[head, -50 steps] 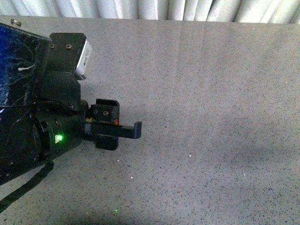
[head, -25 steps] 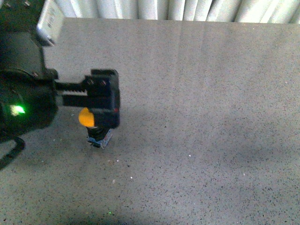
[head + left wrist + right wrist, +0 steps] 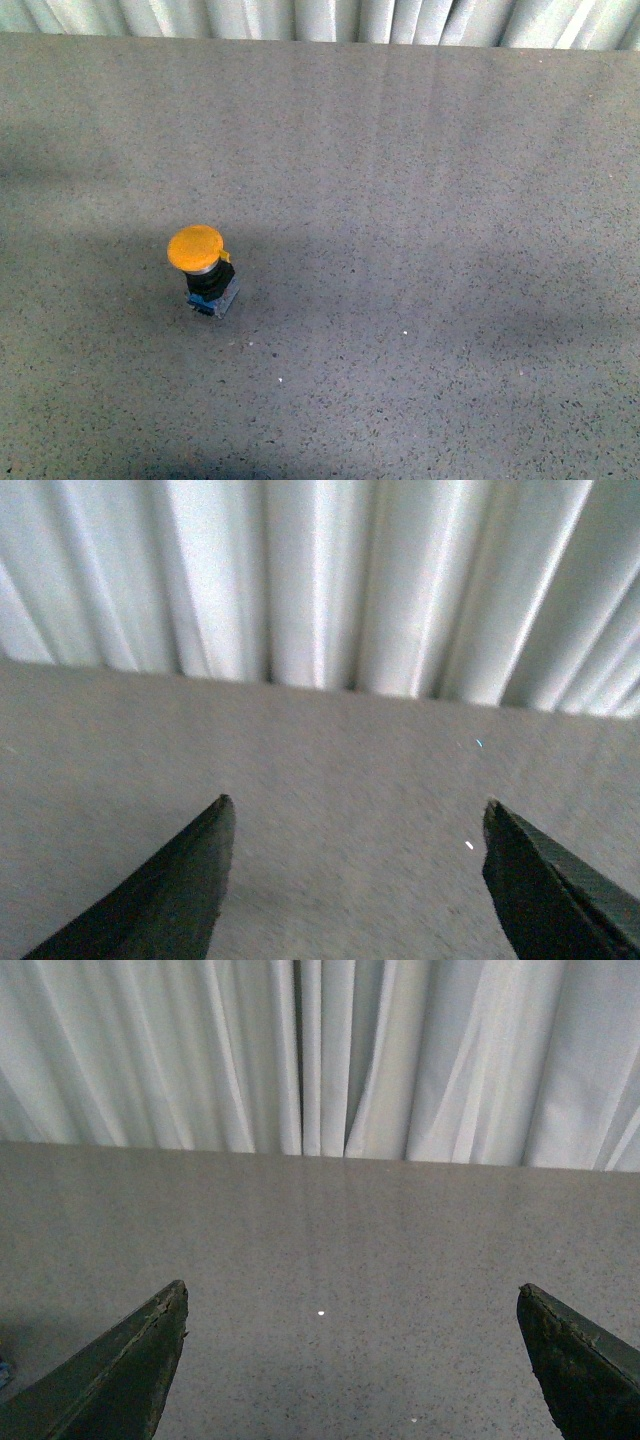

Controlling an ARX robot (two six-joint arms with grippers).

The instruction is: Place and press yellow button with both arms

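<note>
The yellow button [image 3: 203, 268] stands upright on the grey speckled table [image 3: 420, 200], left of centre in the front view: a round orange-yellow domed cap on a black body with a blue and clear base. Neither arm shows in the front view. In the left wrist view my left gripper [image 3: 355, 820] is open and empty, its dark fingertips [image 3: 200, 850] wide apart over bare table. In the right wrist view my right gripper [image 3: 350, 1305] is open and empty, its fingertips [image 3: 150, 1335] wide apart. The button does not show in the left wrist view; a sliver of it shows at the left edge of the right wrist view.
White pleated curtains [image 3: 330, 18] hang along the table's far edge, also showing in the left wrist view [image 3: 320, 580] and the right wrist view [image 3: 320, 1050]. Small white specks [image 3: 321, 1313] lie on the table.
My left arm covered the button's spot a second ago, then rose and drew back to the left, leaving the button standing on the table. It is now out of the front view.
</note>
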